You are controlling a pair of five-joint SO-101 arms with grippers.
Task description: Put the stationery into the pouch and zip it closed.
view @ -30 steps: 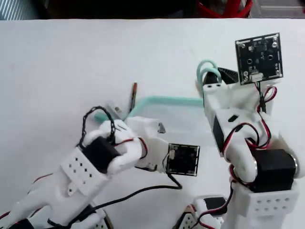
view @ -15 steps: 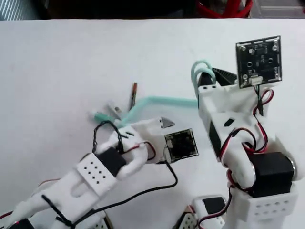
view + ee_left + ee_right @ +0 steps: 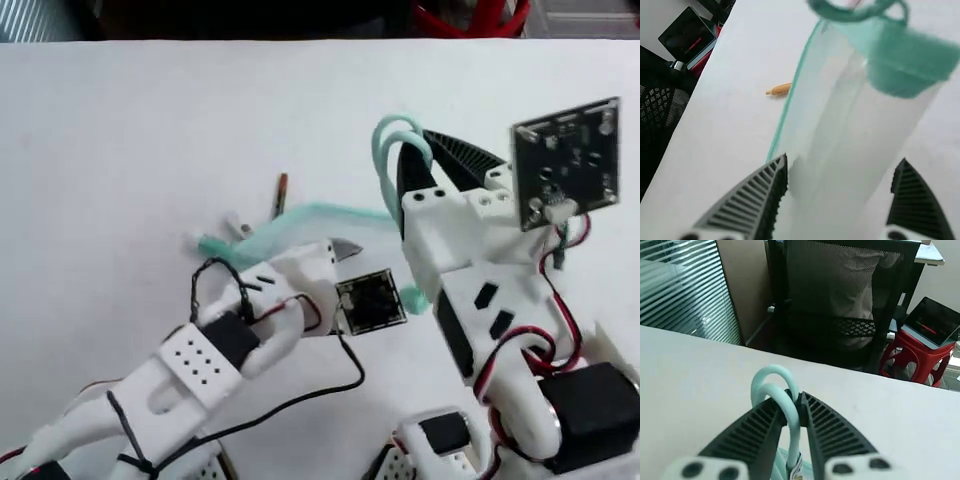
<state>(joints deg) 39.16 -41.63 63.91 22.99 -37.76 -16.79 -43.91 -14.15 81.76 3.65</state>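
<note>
Pouch (image 3: pixel 850 125), translucent plastic with teal trim, is held by its loop (image 3: pixel 777 385) in the clenched right gripper (image 3: pixel 801 399). The left gripper (image 3: pixel 842 162) straddles it, spread wide. Filling seems pending: the brown pencil (image 3: pixel 779 89) beside the pouch needs picking up.

bench (image 3: pixel 120 120): white, flat | pouch (image 3: pixel 300 228): clear, teal zip edge, lies mid-bench | pencil (image 3: pixel 281 195): brown, on bare bench just beside the pouch's far edge | teal item (image 3: pixel 207 243): at the pouch's end, touching or apart can't tell | small white item (image 3: pixel 237 222): between pencil and teal item, too blurred to identify
</note>
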